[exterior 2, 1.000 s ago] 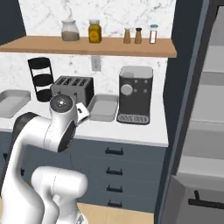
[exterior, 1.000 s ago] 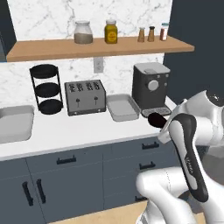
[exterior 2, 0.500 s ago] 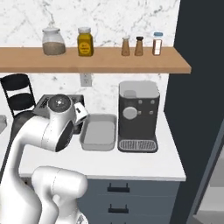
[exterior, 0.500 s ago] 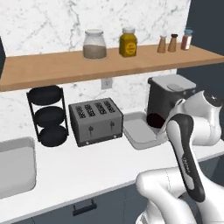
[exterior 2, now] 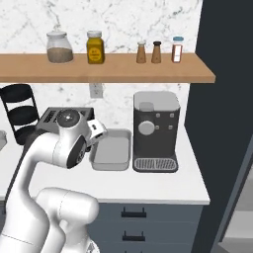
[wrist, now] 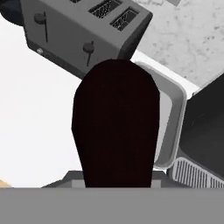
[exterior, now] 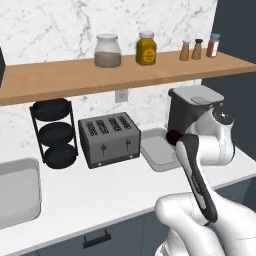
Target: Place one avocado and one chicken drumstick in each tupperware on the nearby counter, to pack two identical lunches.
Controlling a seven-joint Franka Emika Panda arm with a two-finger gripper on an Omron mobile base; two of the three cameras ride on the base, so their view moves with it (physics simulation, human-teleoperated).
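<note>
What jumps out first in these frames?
The near-black avocado held in the gripper, large in the hand view, hanging over the counter beside the grey tupperware. That tupperware sits between the toaster and the coffee machine, with nothing in it. Above runs a wooden shelf of jars.

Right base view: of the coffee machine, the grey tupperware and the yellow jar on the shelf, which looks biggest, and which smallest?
Largest to smallest as they look there:
1. coffee machine
2. tupperware, its left edge partly behind the arm
3. yellow jar
All three stand at a similar depth, so the order seems safe.
</note>
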